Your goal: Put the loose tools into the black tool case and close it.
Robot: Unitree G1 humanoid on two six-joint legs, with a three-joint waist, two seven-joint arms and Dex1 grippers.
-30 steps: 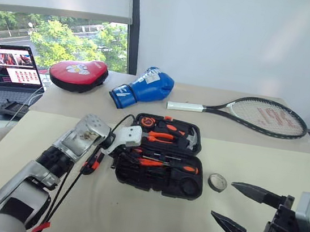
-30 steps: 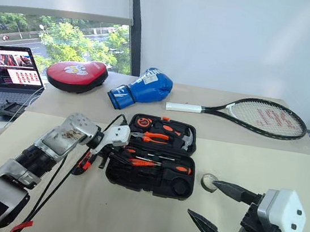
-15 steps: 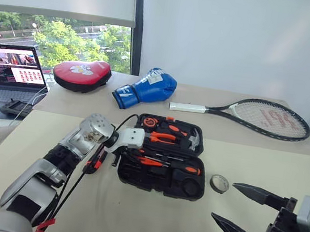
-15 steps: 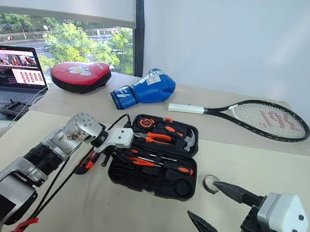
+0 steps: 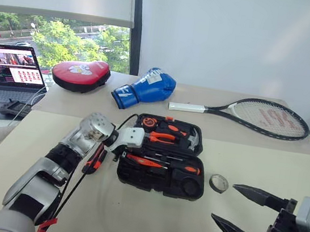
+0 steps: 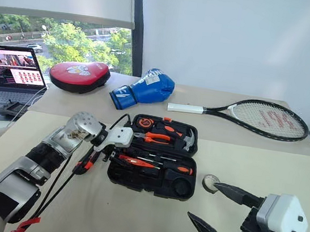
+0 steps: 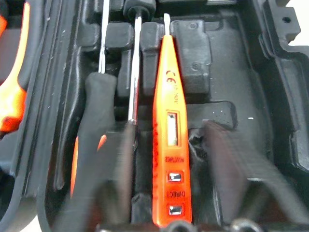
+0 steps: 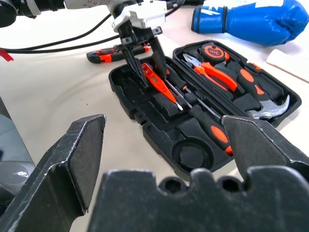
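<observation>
Left fingers (image 7: 231,169) straddle the orange tester (image 7: 169,130), walls close beside.

The black tool case (image 5: 163,164) holds orange-and-black tools, including a bright orange tester screwdriver (image 7: 166,140). Beyond the case lie a blue boxing glove (image 5: 145,88) and a red pad (image 5: 81,74) on the beige table (image 5: 129,221).

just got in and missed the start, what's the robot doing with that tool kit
It is packing tools into the open black tool case. The left gripper stands open over an orange tester screwdriver lying in its slot. A utility knife and the grey tape roll lie on the table outside the case. The right gripper hangs open near the roll.
</observation>
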